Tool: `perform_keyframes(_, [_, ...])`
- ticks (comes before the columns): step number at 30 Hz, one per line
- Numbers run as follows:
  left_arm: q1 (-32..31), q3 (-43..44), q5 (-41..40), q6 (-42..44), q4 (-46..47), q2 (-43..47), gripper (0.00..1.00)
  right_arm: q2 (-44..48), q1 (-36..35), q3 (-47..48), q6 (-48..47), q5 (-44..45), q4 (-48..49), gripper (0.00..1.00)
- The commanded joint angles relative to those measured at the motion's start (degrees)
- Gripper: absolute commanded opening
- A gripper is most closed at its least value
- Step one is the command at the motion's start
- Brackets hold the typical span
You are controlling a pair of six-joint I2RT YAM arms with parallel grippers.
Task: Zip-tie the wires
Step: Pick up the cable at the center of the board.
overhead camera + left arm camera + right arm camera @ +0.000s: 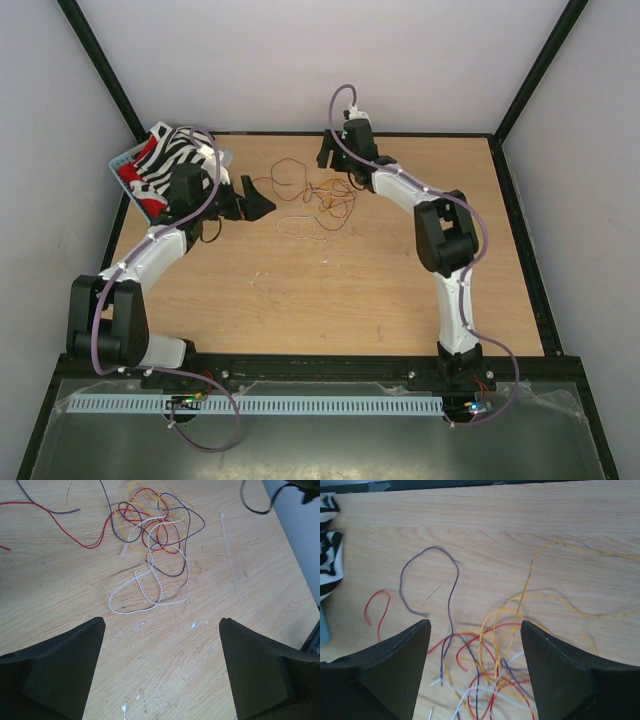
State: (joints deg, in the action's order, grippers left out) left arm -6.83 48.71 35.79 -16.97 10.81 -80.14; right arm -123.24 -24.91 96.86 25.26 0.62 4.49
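The wires lie in a loose tangle of red, orange, dark and white strands on the wooden table, and also show in the left wrist view. The zip tie is a thin pale strip lying flat to the right of the tangle. My left gripper is open and empty just left of the wires, and in its own view only bare wood lies between its jaws. My right gripper is open and empty above the far side of the tangle, and several strands show between its fingers.
A grey basket with a zebra-striped cloth stands at the far left, and the cloth also shows in the right wrist view. Loose red and dark strands trail away from the tangle. Black frame posts edge the table.
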Motion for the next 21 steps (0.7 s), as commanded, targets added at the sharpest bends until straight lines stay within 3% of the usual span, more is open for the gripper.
perform_keyframes(1, [-0.2,2.0,1.4,0.9,0.8,-0.1,0.99,-6.7,-0.1,9.2,-0.7,2.1,-6.5,0.81])
perform_keyframes(5, [-0.2,2.3,1.6,0.9,0.7,0.2,0.99,-12.3,-0.1,16.4,-0.4,1.9,-10.0,0.76])
perform_keyframes(7, [-0.2,2.4,1.7,1.1,0.7,0.5,0.99,-13.6,-0.1,18.0,-0.8,1.6,-10.2,0.68])
perform_keyframes(13, [-0.3,2.6,1.7,1.5,0.7,1.3,0.99,-12.2,-0.1,17.8,-3.8,1.6,-10.4,0.25])
perform_keyframes(17, [-0.3,2.8,1.3,2.1,0.8,2.5,0.99,-7.5,-0.1,16.5,-6.7,2.2,-10.4,0.04])
perform_keyframes(21, [-0.3,3.7,-0.3,1.9,1.2,6.0,0.99,-0.8,-0.1,15.4,-10.3,2.3,-10.6,0.00])
